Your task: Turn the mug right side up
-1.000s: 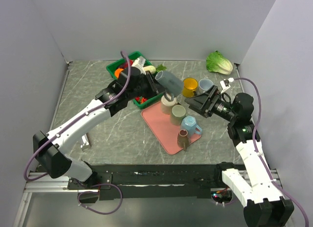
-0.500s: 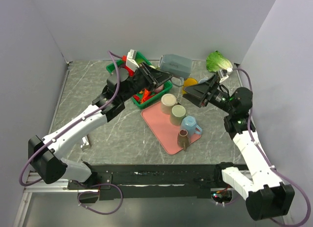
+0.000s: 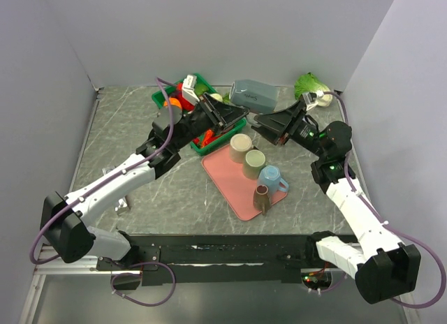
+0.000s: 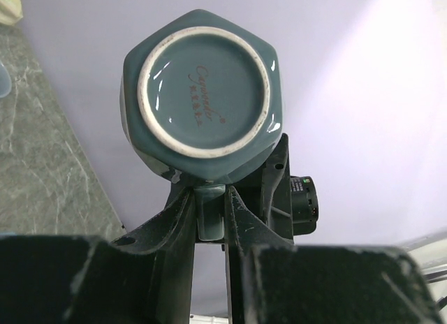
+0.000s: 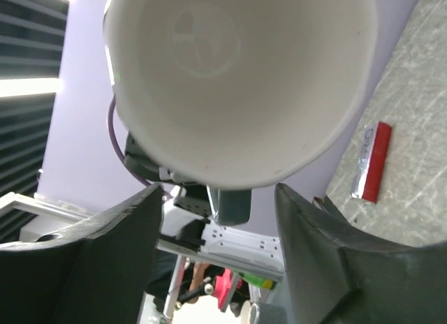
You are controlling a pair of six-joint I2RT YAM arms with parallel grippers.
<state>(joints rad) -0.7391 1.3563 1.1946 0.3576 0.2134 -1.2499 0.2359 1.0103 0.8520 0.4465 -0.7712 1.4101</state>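
Left wrist view shows you the left fingers (image 4: 176, 223) clamping the teal mug (image 4: 202, 93) by its handle above the far edge of the bench (image 3: 126, 128); right wrist view shows the right fingers (image 5: 105, 254) apart beside its mouth.

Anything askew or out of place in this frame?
The grey-blue mug hangs in mid-air on its side, pinched by its handle in the left gripper, mouth toward the open right gripper. Nothing looks spilled or broken.

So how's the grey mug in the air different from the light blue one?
The grey-blue mug hangs sideways in the left end effector; the light blue mug stands on the pink tray. The grey-blue mug has flat sides; the light blue mug looks round. Both have handles.
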